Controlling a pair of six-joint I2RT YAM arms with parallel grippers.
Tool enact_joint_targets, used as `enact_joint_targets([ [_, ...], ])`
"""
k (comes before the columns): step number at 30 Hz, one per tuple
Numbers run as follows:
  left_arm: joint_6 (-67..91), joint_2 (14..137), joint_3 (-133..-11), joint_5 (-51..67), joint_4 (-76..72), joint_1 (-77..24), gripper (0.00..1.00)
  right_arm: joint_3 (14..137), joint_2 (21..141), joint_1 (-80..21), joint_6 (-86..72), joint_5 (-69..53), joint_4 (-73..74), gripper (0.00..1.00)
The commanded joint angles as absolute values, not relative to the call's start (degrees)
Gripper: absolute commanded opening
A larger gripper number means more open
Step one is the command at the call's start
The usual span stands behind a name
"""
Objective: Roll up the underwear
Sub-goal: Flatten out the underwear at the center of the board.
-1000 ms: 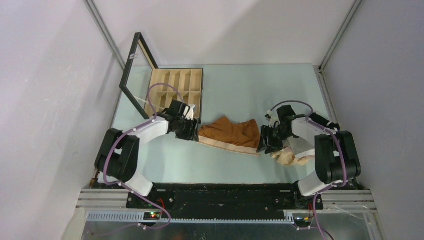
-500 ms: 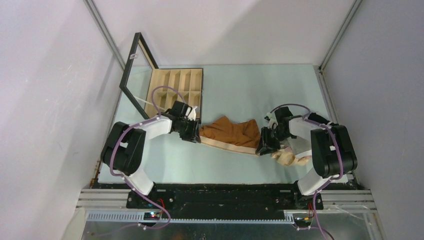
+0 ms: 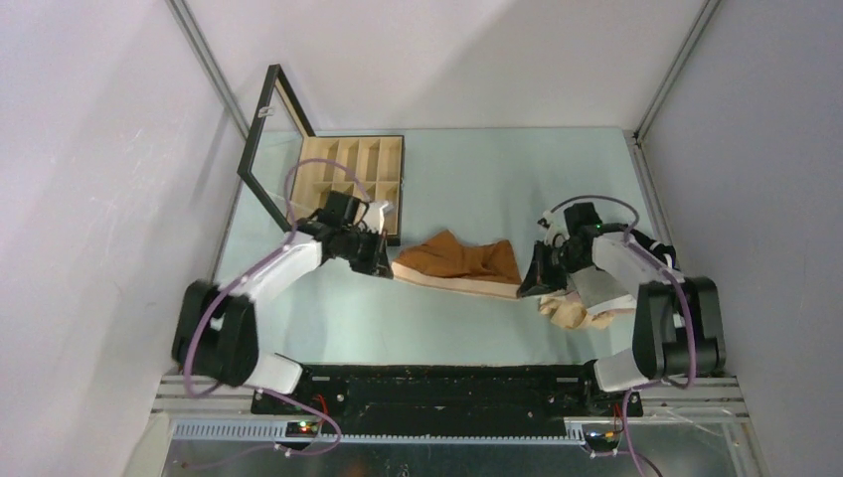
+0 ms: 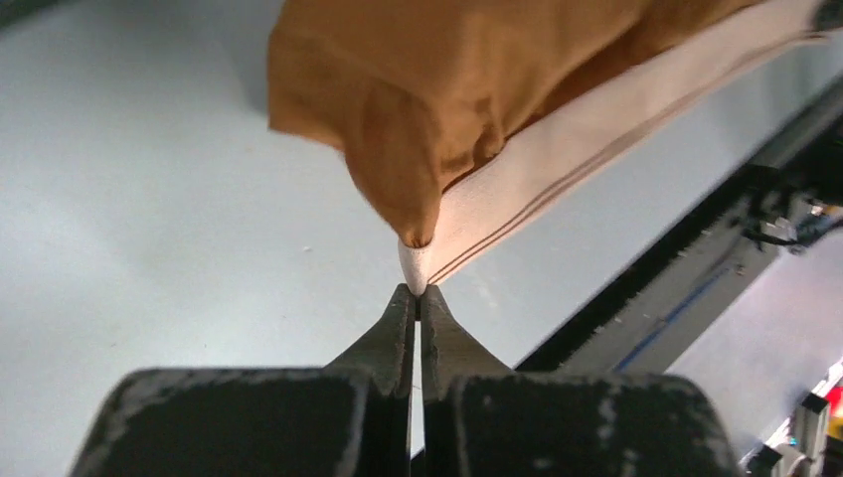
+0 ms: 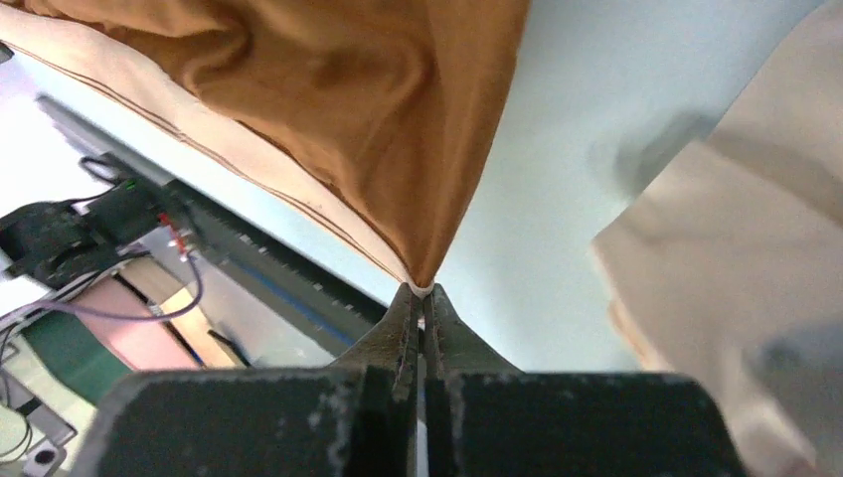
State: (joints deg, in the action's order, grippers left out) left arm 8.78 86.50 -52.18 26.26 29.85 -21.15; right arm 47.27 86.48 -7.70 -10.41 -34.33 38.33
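**Top external.** Both grippers have just closed on the rust-brown underwear [image 3: 459, 260]. It sits mid-worktop, its pale waistband [image 3: 467, 285] turned to the near edge. The left gripper [image 3: 387, 264] pinches the left end of the band and the right gripper [image 3: 530, 284] pinches the right end. A second ago both sets of jaws stood open around these corners. Since then the arms have lifted slightly, and the left elbow has swung out toward the left edge. The wooden box [image 3: 350, 175] stands with its lid up at the far-left corner. A heap of beige and grey garments [image 3: 577, 310] lies by the right edge, just beside the right gripper.

**Left wrist.** The left gripper [image 4: 418, 300] has its fingers pressed together on the very tip of the waistband [image 4: 557, 149]. It is a thin bite, only the corner. The underwear [image 4: 467, 79] bunches above the tips, clear of the worktop [image 4: 149, 258] here.

**Right wrist.** The right gripper [image 5: 422, 296] is clenched on the opposite corner, with brown cloth [image 5: 348, 99] fanning away from it. The beige garment [image 5: 726, 258] lies to the right, apart from the tips.

**Judgement.** The grasp is made and the piece is under tension. It likely needs laying flat before any rolling starts. With this little cloth in each pinch, a slip is the risk.
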Motion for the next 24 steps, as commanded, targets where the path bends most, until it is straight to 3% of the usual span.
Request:
enact_joint_targets([
  [1, -0.5, 72.5, -56.8, 35.0, 38.1, -20.6, 0.00, 52.3, 78.3, -6.1, -6.7, -45.0, 50.8, 0.00],
  [16, -9.4, 51.8, -56.6, 39.9, 53.7, -22.3, 0.00, 51.4, 56.4, -12.7, -8.9, -62.3, 57.9, 0.00],
  [24, -5.5, 51.8, -56.9, 41.3, 55.8, -22.2, 0.00, 48.7, 52.2, -11.0, -12.8, -63.9, 58.1, 0.00],
])
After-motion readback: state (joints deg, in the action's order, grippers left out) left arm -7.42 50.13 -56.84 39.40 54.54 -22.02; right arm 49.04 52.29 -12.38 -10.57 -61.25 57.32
